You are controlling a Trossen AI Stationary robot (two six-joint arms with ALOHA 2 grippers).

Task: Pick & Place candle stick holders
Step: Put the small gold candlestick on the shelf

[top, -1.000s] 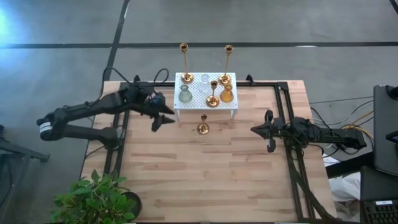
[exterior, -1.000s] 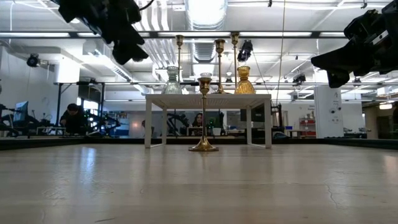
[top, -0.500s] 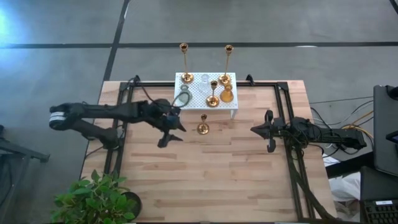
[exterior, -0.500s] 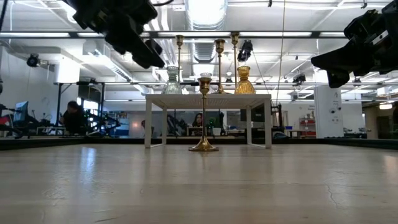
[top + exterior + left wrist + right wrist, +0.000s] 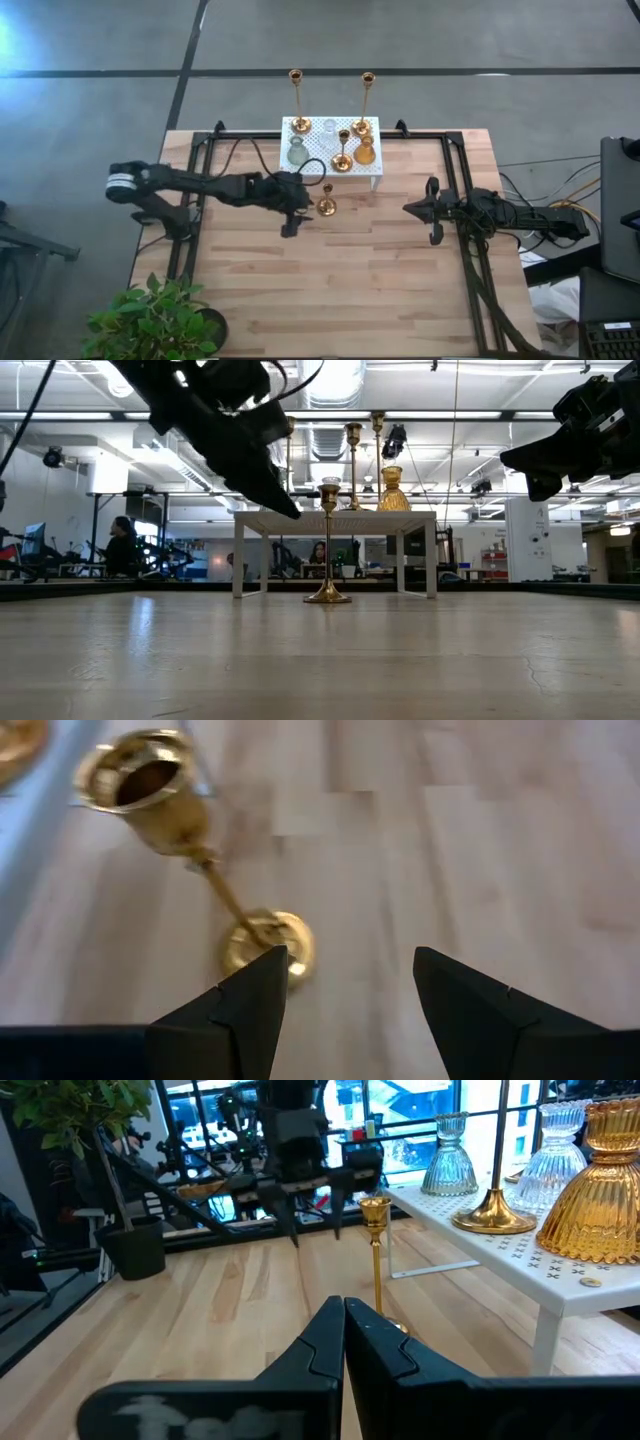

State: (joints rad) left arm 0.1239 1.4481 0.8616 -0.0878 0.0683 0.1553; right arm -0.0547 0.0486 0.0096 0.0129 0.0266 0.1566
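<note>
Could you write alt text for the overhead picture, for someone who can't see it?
Seen from above, the left gripper, jaws open, reaches toward a short brass candle holder standing on the wooden table before a white stand holding more holders. The right gripper waits shut at the table's right side.

One short brass holder [image 5: 326, 201] stands upright on the bench; six others [image 5: 342, 150] sit on the white stand [image 5: 372, 170]

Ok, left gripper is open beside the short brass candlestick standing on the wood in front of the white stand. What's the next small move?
Probably ease the left gripper sideways until its open fingers straddle the stem of the short brass candlestick, then close. In the wrist view the stem sits off to one side of the gap, not between the fingers.
</note>
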